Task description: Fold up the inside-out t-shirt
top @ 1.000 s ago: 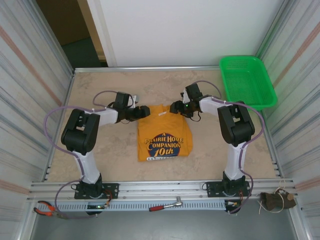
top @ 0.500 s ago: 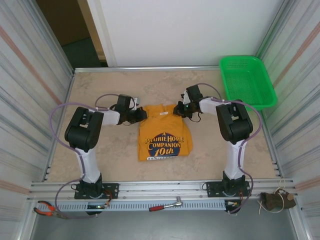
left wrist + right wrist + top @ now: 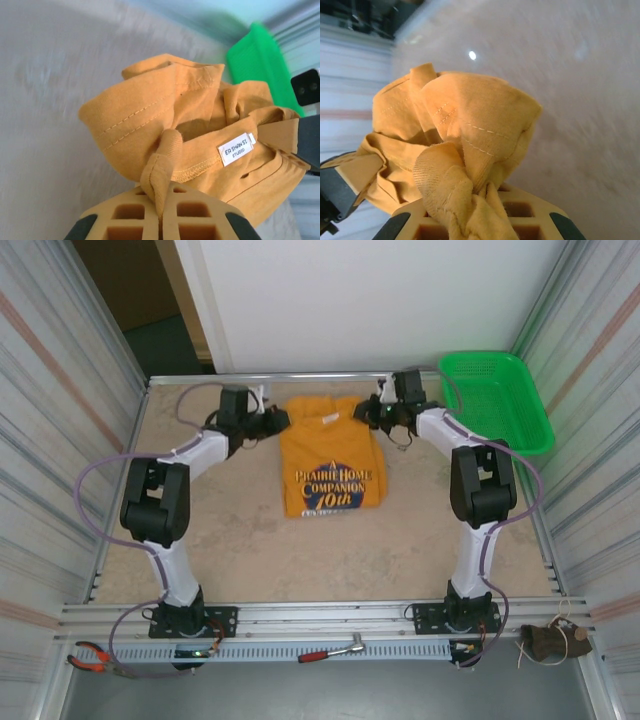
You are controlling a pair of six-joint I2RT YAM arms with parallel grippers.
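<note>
Pinching shut on the left shoulder: left gripper. The t-shirt is at the table's far middle, logo up. Right gripper is clamped on the right shoulder. Risk: thin bunched grips slip under uneven pull, skewing the fold.

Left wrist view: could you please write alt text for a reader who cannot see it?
The left claw, shut, pinches a ribbed edge of a bunched orange t-shirt showing a white label. A green basket lies beyond, on the pale table.

Left hand and right hand are pinched shut, extended far forward, facing each other
</note>
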